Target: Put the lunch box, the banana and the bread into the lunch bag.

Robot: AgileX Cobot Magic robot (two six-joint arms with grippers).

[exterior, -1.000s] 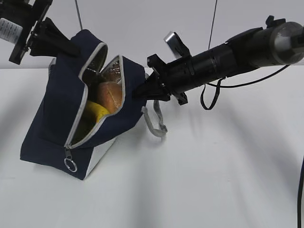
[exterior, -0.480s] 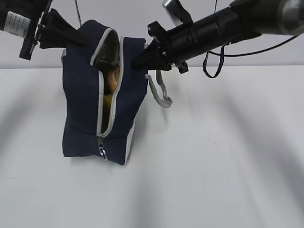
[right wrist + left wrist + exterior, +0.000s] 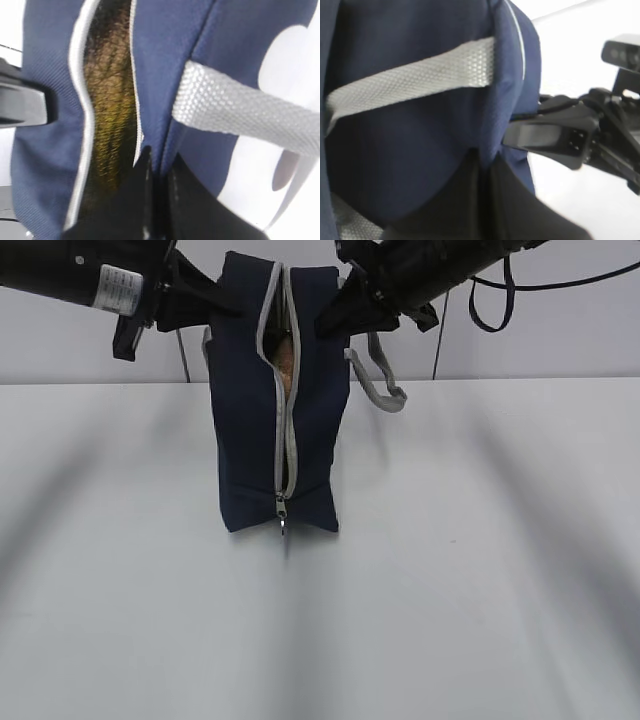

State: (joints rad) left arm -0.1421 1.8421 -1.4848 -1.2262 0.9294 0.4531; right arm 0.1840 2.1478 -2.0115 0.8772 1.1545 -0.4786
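Note:
The navy lunch bag [image 3: 250, 410] stands upright on the white table, its grey zipper facing the camera and open along most of its length. A brown bit of the bread [image 3: 284, 360] shows through the upper gap. The banana and the lunch box are hidden. My left gripper [image 3: 222, 302] is shut on the bag's top left fabric [image 3: 485, 155]. My right gripper [image 3: 335, 318] is shut on the top right fabric next to the zipper edge [image 3: 157, 160]. In the right wrist view the slit shows a golden-brown inside [image 3: 107, 110].
A grey strap handle [image 3: 378, 390] hangs off the bag's right side, and it also shows in the right wrist view [image 3: 240, 110]. Another strap [image 3: 415, 75] crosses the bag's left face. The zipper pull [image 3: 283, 512] hangs near the bag's bottom. The white table [image 3: 470, 570] surrounds the bag.
Both grippers have lifted and turned the bag from a leaning, wide-open pose to upright. The opening has narrowed to a slit, hiding the banana, and the bag has shifted right.

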